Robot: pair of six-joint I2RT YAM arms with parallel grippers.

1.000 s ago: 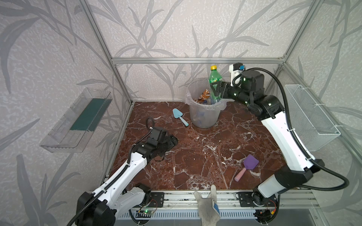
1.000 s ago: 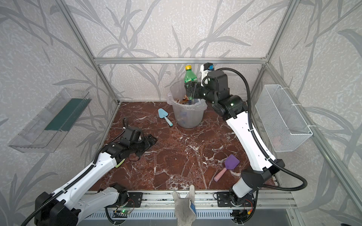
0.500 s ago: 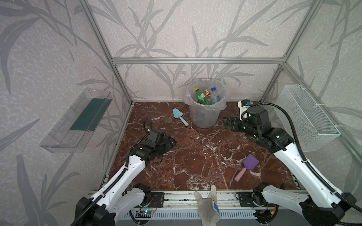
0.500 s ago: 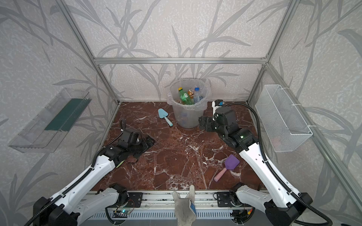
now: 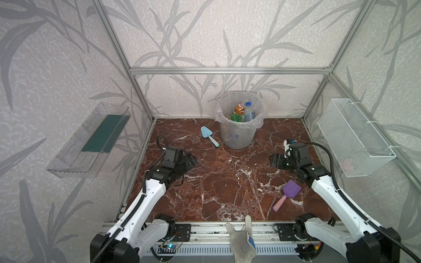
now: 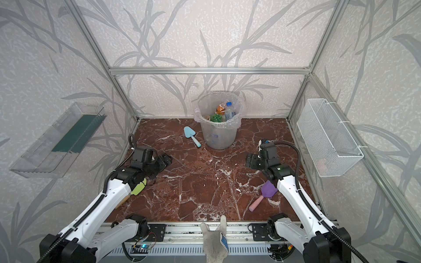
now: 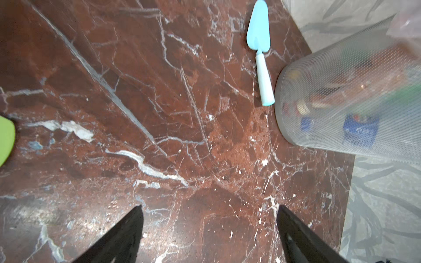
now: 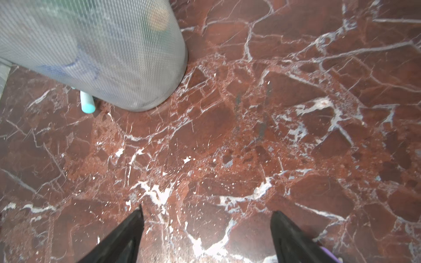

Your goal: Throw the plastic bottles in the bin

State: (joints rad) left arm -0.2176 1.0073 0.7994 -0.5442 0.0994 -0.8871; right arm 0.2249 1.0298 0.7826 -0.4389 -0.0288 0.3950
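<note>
Now that the right hand (image 5: 275,160) is pulling back from the bin (image 5: 237,136), where the green bottle (image 5: 235,117) is lying among the other plastic bottles (image 5: 249,111), it and the left hand (image 5: 192,160) are hovering open and empty, and the bench (image 5: 223,186) is seemingly carrying none.

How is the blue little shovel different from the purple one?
The light-blue trowel is blue all over; the purple shovel has a pink handle. The trowel's blade is pointed, the shovel's squarish. The trowel lies beside the bin, the shovel nearer the front. Both lie flat on the table, untouched.
</note>
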